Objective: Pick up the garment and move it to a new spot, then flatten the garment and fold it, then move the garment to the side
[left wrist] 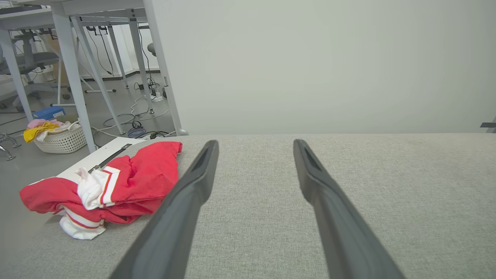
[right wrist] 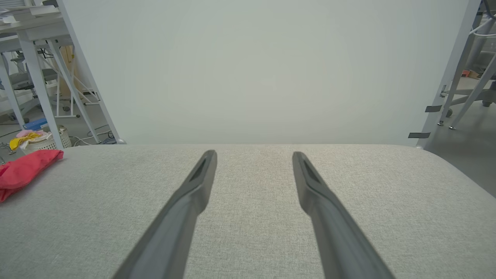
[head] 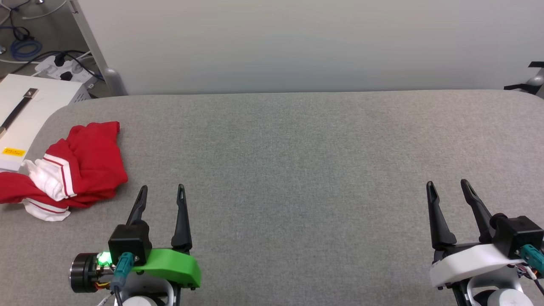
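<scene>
The garment, a red T-shirt with white, red-striped sleeves, lies crumpled at the left edge of the grey table, partly hanging over the edge. The left wrist view has the garment at lower left; the right wrist view catches a red corner of the garment at far left. My left gripper hovers open and empty just right of the garment, not touching it. My right gripper stands open and empty far to the right. Both pairs of fingers point toward the back wall.
A white box with a dark strap sits just past the table's left edge, beside the garment. A pale partition rises behind the table. Cables and a power strip lie on the floor; a laundry basket stands farther off.
</scene>
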